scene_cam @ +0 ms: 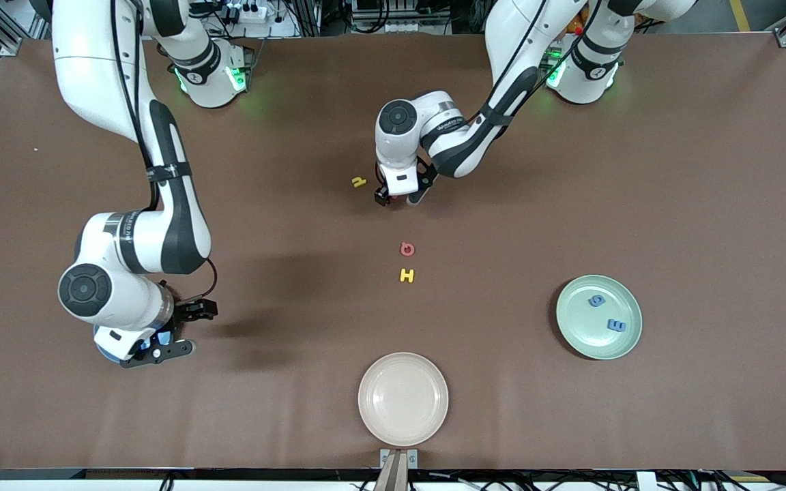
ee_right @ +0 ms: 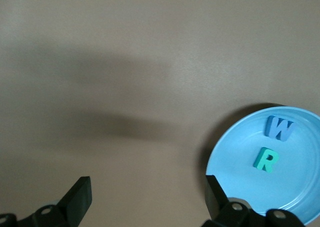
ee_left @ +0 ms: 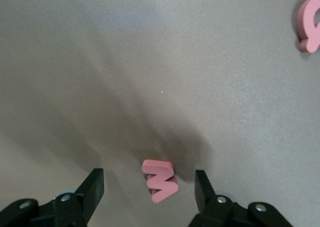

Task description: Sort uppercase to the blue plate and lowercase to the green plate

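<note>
My left gripper (scene_cam: 399,198) is low over the table's middle, open, its fingers on either side of the small red w (ee_left: 161,183) without touching it. The curvy yellow h (scene_cam: 359,182) lies beside it toward the right arm's end. Nearer the camera lie the red Q (scene_cam: 406,249) and the blocky yellow H (scene_cam: 406,275). The green plate (scene_cam: 584,334) holds a blue g (scene_cam: 596,300) and a blue m (scene_cam: 616,325). My right gripper (scene_cam: 185,331) stands open and empty by the blue plate (ee_right: 300,197), which holds the blue W (ee_right: 280,128) and teal R (ee_right: 265,159).
A beige plate (scene_cam: 403,399) sits empty near the table's front edge, at the middle. The right arm covers most of the blue plate (scene_cam: 108,349) in the front view. The Q (ee_left: 311,23) also shows at the edge of the left wrist view.
</note>
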`<state>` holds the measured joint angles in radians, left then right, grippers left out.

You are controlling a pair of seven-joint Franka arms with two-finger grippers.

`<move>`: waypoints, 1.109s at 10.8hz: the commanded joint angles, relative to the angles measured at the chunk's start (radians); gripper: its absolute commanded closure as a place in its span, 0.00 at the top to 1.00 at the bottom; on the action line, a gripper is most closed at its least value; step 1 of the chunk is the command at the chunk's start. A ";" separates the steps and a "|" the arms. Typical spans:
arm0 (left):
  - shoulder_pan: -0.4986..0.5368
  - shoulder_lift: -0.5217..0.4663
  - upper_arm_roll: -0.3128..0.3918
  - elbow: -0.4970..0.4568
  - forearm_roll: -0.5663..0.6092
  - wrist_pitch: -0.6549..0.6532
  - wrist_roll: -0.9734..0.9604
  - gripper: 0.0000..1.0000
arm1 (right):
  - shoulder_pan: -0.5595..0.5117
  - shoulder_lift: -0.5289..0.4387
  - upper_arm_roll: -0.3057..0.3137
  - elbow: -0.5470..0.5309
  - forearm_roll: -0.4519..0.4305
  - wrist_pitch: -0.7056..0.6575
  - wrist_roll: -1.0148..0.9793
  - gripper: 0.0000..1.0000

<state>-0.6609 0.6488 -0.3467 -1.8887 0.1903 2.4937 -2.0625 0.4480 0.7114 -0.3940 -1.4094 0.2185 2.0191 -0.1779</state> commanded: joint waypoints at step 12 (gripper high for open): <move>0.015 0.009 -0.011 -0.012 0.051 0.039 -0.022 0.00 | 0.079 0.034 0.093 0.061 0.012 0.067 0.455 1.00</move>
<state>-0.6562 0.6576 -0.3469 -1.8908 0.2113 2.5255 -2.0626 0.4889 0.7281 -0.2952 -1.3731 0.2210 2.0786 0.2036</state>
